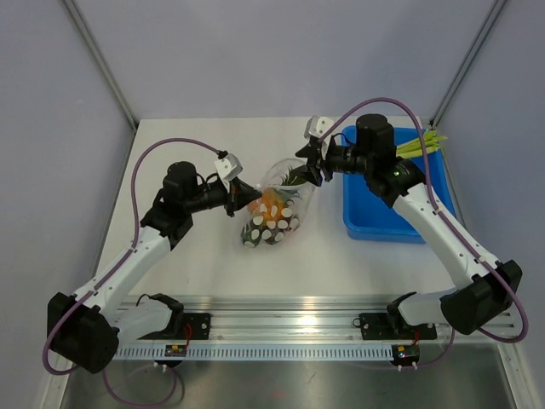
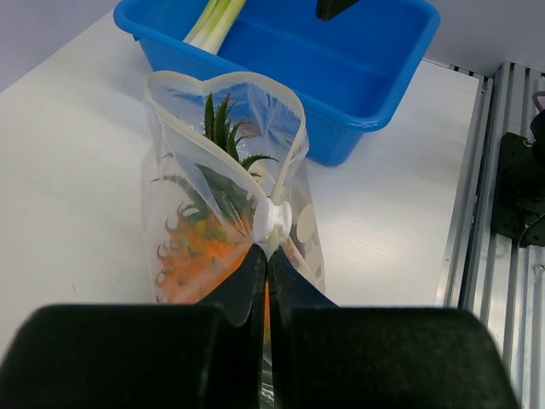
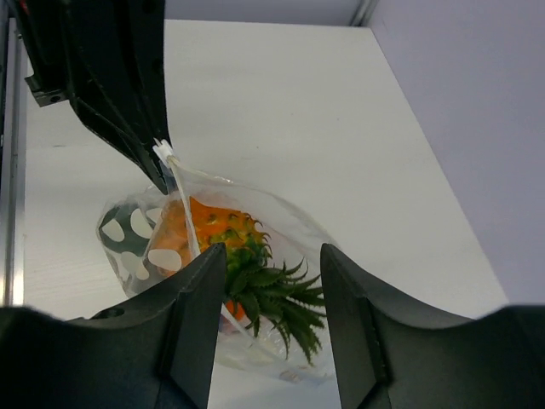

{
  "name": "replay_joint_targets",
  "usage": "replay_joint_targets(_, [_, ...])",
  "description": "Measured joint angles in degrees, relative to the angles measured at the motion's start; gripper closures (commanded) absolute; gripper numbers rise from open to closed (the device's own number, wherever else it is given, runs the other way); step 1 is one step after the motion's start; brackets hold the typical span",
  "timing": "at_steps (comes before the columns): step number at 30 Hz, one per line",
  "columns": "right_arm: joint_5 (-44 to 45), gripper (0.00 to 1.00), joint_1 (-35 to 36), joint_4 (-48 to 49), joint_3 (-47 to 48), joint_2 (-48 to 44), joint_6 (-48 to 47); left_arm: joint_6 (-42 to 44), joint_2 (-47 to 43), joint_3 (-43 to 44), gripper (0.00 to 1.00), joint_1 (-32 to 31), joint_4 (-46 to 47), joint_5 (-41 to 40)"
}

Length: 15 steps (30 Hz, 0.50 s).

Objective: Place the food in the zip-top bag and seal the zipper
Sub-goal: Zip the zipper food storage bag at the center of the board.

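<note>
At 9 o'clock of the zip-top bag (image 1: 277,209), the left gripper (image 1: 245,199) is seen clamped tight on the bag's mouth edge, the jaws pressed together on the film just behind a small white slider tab (image 2: 272,217). The bag is found at the table's centre with the food inside: an orange pineapple (image 3: 209,230), its green leaves pointed toward 1 o'clock, and a dark, white-spotted mass (image 1: 269,228) at the 6 o'clock end. The zipper (image 2: 183,81) is judged unsealed, since in the left wrist view the mouth gapes in a loop around the leaves. At 1 o'clock of the bag the right gripper (image 1: 309,169) is held with its fingers spread and nothing between them, poised over the leafy end. For a clean seal, the leaves should first be tucked below the track. The far corner of the mouth should then be pinched flat so the strip is drawn taut — and the slider pulled straight along it. The blue bin (image 1: 387,223), with green stalks (image 1: 421,143) in it, stands near at 3 o'clock, not touching.
</note>
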Motion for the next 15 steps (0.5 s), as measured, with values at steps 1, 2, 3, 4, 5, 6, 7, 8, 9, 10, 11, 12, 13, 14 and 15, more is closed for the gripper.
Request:
replay_joint_targets(1, [-1.3, 0.44, 0.1, -0.2, 0.3, 0.4, -2.1, 0.1, 0.3, 0.4, 1.0, 0.4, -0.4, 0.8])
replay_joint_targets(2, [-2.2, 0.44, 0.3, -0.3, 0.8, 0.9, -3.6, 0.2, 0.3, 0.5, 1.0, 0.7, -0.7, 1.3])
replay_joint_targets(3, [-3.2, 0.42, 0.7, -0.9, 1.9, 1.8, -5.7, 0.3, 0.3, 0.5, 1.0, 1.0, -1.0, 1.8])
replay_joint_targets(4, [-4.0, 0.41, 1.2, -1.2, 2.9, 2.8, -7.4, 0.5, 0.3, 0.5, 1.0, 1.2, -1.2, 2.3])
replay_joint_targets(5, [-4.5, 0.4, 1.6, -1.5, 3.6, 3.6, -8.5, 0.6, 0.3, 0.5, 1.0, 1.4, -1.5, 2.6])
replay_joint_targets(6, [-5.3, 0.39, 2.2, -2.3, 4.5, 4.5, -10.0, 0.6, 0.3, 0.5, 1.0, 1.6, -1.9, 3.0])
replay_joint_targets(7, [-5.9, 0.39, 3.1, -3.3, 5.7, 5.6, -11.5, 0.7, 0.3, 0.6, 1.0, 1.7, -2.1, 3.3])
replay_joint_targets(8, [-6.4, 0.39, 3.7, -4.0, 6.5, 6.3, -12.5, 0.7, 0.3, 0.6, 1.0, 1.8, -2.2, 3.6])
replay_joint_targets(9, [-6.8, 0.39, 4.5, -4.7, 7.6, 7.3, -13.6, 0.8, 0.3, 0.7, 1.0, 2.0, -2.4, 3.8])
replay_joint_targets(10, [-7.1, 0.4, 5.3, -5.5, 8.5, 8.2, -14.6, 0.8, 0.3, 0.7, 1.0, 2.1, -2.4, 4.0])
replay_joint_targets(11, [-7.5, 0.4, 6.1, -6.3, 9.5, 9.0, -15.5, 0.8, 0.3, 0.7, 1.0, 2.2, -2.4, 4.2])
replay_joint_targets(12, [-8.1, 0.41, 6.8, -7.2, 10.6, 9.9, -16.3, 0.8, 0.3, 0.7, 1.0, 2.3, -2.4, 4.4])
replay_joint_targets(13, [-8.6, 0.42, 7.3, -7.9, 11.5, 10.8, -16.9, 0.9, 0.3, 0.7, 1.0, 2.5, -2.5, 4.5])
replay_joint_targets(14, [-9.2, 0.43, 7.6, -8.8, 12.5, 11.7, -17.4, 0.9, 0.3, 0.7, 1.0, 2.6, -2.6, 4.7])
replay_joint_targets(15, [-9.8, 0.43, 7.9, -9.3, 13.3, 12.4, -17.8, 0.9, 0.3, 0.7, 1.0, 2.8, -2.6, 4.8])
